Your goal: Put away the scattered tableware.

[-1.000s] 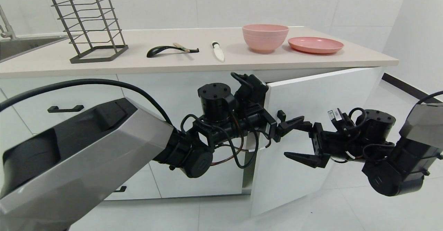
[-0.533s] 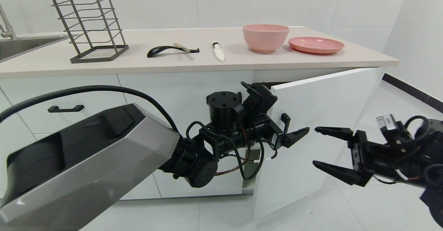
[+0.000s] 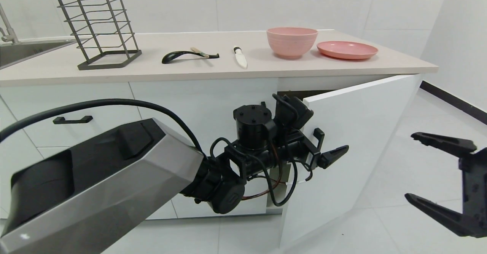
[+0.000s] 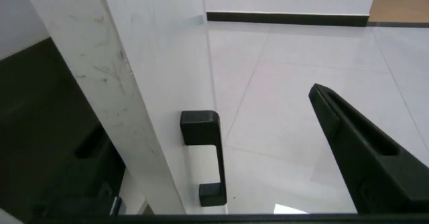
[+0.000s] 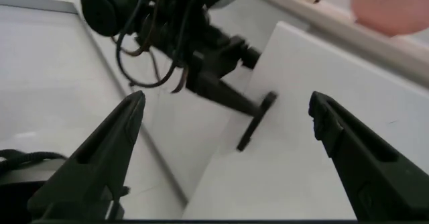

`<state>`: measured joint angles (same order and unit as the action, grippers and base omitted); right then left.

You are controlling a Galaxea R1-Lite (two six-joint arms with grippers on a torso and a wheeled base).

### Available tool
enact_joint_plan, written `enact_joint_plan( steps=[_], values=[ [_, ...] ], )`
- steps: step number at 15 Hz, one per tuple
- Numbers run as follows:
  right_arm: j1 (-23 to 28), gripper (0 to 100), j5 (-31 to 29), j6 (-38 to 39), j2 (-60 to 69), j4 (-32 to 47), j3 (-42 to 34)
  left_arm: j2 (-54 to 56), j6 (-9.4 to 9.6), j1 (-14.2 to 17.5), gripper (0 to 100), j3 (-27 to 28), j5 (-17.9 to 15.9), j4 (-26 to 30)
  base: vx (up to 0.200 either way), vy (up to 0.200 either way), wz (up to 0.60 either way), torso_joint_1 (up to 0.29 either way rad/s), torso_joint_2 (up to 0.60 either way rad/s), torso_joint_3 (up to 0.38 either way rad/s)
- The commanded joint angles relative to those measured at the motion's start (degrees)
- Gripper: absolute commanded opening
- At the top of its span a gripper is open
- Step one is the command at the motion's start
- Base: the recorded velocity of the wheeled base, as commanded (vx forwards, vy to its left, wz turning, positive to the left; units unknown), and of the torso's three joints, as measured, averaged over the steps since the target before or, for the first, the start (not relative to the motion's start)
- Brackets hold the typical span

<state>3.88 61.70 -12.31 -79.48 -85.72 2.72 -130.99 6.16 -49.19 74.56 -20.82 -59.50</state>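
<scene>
On the beige counter lie a black spoon (image 3: 179,55), a white knife (image 3: 239,57), a pink bowl (image 3: 292,41) and a pink plate (image 3: 347,49). Below them, the white cabinet door (image 3: 354,139) stands partly swung out. My left gripper (image 3: 321,149) is open and straddles the door's free edge beside the black handle (image 3: 319,139): one finger (image 4: 375,157) is outside the door, the other inside the dark cabinet. My right gripper (image 3: 410,166) hangs open and empty, well to the right of the door, and faces the handle (image 5: 255,120).
A dark wire dish rack (image 3: 95,25) stands at the counter's left, with a sink (image 3: 23,48) beyond it. A small wooden stick (image 3: 199,51) lies across the spoon. Closed drawers with a black pull (image 3: 72,119) are at the left. White tiled floor spreads to the right.
The right gripper has drawn back to the right, away from the door handle. The door has swung wider, and the left gripper on its edge has moved right and slightly down with it.
</scene>
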Motion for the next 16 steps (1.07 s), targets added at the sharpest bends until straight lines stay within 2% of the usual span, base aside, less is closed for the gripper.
enact_joint_plan(
  steps=[1,6,16],
  values=[
    [1.7,100,0.0,0.1,6.4,-0.1,1.1,0.0,0.00,-1.2,100,0.0,-0.1,-0.4,0.000,0.000,0.00,0.000,0.00,0.000],
    [2.5,100,0.0,0.2,10.5,-0.1,1.1,0.2,0.00,-6.1,100,-2.8,-0.4,-2.5,0.000,0.000,0.00,0.000,0.00,0.000],
    [3.3,100,-0.1,0.2,19.5,-0.1,7.7,-0.8,-0.09,-11.1,100,-2.0,-0.6,-2.5,0.000,0.000,0.00,0.000,0.00,0.000]
  ],
)
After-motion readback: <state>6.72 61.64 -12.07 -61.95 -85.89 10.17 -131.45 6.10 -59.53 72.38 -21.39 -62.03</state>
